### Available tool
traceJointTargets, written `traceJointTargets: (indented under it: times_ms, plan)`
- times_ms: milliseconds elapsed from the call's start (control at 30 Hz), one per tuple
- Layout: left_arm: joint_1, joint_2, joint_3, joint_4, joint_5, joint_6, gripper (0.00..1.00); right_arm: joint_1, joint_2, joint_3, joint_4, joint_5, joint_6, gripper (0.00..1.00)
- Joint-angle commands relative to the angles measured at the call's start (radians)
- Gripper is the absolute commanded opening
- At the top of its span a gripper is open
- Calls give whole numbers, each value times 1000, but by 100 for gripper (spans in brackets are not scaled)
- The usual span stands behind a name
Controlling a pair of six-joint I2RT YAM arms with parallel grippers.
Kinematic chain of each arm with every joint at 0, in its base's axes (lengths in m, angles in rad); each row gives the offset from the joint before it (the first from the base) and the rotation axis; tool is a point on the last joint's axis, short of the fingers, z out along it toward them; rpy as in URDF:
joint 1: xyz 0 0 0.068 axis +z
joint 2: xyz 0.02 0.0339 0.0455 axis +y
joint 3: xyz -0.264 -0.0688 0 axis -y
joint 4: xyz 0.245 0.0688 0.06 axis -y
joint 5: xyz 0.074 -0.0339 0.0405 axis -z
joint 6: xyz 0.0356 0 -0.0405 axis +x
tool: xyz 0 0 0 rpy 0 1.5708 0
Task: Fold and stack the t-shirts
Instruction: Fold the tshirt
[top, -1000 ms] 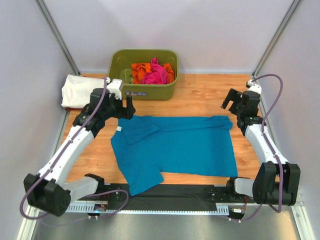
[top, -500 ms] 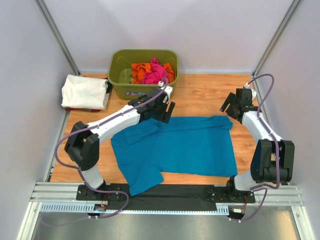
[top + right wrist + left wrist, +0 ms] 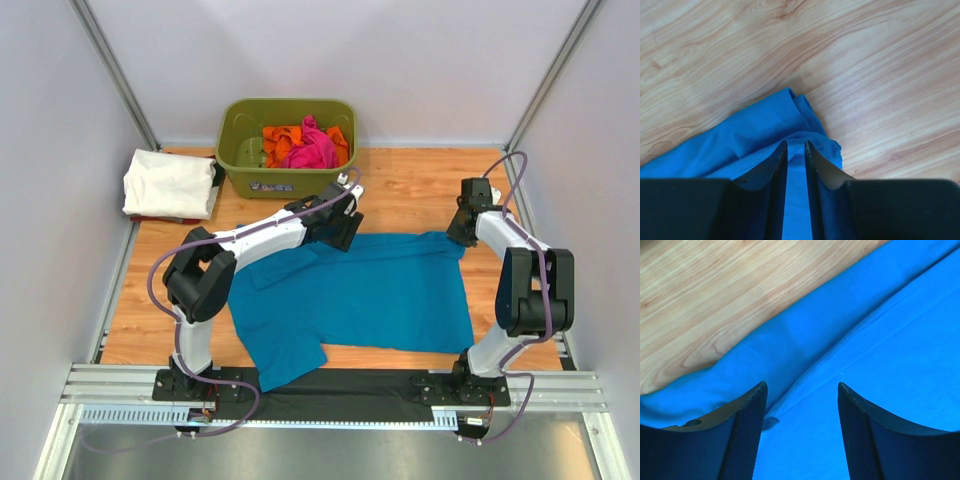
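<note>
A teal-blue t-shirt (image 3: 370, 290) lies spread flat on the wooden table. My left gripper (image 3: 345, 225) is low over the middle of its far edge. Its jaws are open (image 3: 801, 390), with a hem fold of the t-shirt (image 3: 805, 340) between and below the fingertips. My right gripper (image 3: 462, 232) is down at the shirt's far right corner. Its jaws (image 3: 796, 145) have closed to a narrow slit on the bunched corner of the t-shirt (image 3: 775, 120). A folded white t-shirt (image 3: 168, 183) lies at the far left. Pink (image 3: 312, 148) and orange (image 3: 280, 142) t-shirts lie crumpled in the tub.
An olive-green tub (image 3: 290, 182) stands at the back centre, just beyond my left gripper. Bare wood (image 3: 410, 190) lies between the tub and my right gripper. Grey walls close in both sides, and a black strip (image 3: 360, 385) runs along the near edge.
My left arm has swung right along the shirt's far edge, from the collar side to the middle, its jaws narrowing. My right gripper has dropped onto the far right corner and closed.
</note>
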Motion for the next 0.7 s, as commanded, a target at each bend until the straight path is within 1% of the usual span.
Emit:
traceJointTargets:
  times_ms: [0, 100, 133, 233, 333, 433, 467, 600, 667]
  plan:
    - [0, -11, 48, 39, -31, -93, 65, 9, 24, 21, 47, 2, -47, 20]
    - [0, -3, 50, 33, -64, -156, 65, 14, 37, 22, 69, -4, -67, 15]
    - [0, 1, 56, 26, -75, -172, 65, 14, 42, 25, 66, -14, -76, 9]
    - [-1, 24, 71, 16, -81, -212, 65, 23, 54, 39, 29, -25, -77, 1]
    - [0, 36, 68, 20, -66, -241, 65, 37, 40, -1, 12, -25, -77, 0]
    - [0, 41, 65, 31, -49, -241, 65, 40, -16, -63, 13, -39, -61, 0]
    - [-1, 38, 65, 40, -37, -236, 65, 67, -30, -77, 9, -36, -59, 0]
    - [-1, 29, 51, 89, 12, -178, 65, 75, -113, -140, -3, -51, -36, 0]
    - [-3, 24, 42, 135, 54, -120, 66, 83, -163, -177, -7, -59, -30, 0]
